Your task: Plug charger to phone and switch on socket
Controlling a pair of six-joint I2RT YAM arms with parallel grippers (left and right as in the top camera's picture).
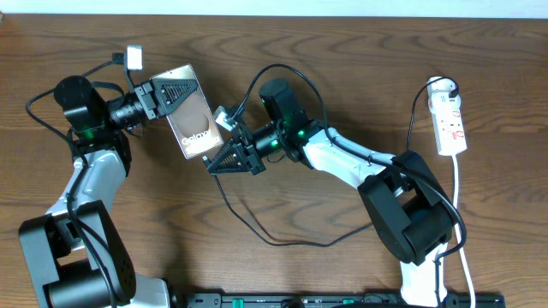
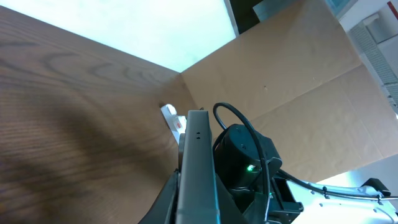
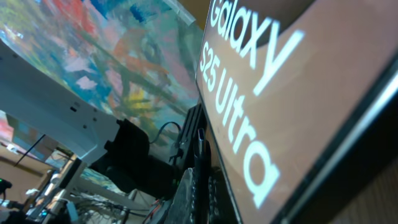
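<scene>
The bronze-brown phone with white "Galaxy" lettering is held off the table, tilted, by my left gripper, which is shut on its upper end. In the left wrist view the phone shows edge-on between the jaws. My right gripper is at the phone's lower end, shut on the tip of the charger, whose thin black cable trails down across the table. In the right wrist view the phone's face fills the frame beside the jaws and the plug tip. The white socket lies at the far right.
The socket's white cord runs down the right side past the right arm's base. A small white camera sits on the left arm. The cable loops over the wooden table in the middle front.
</scene>
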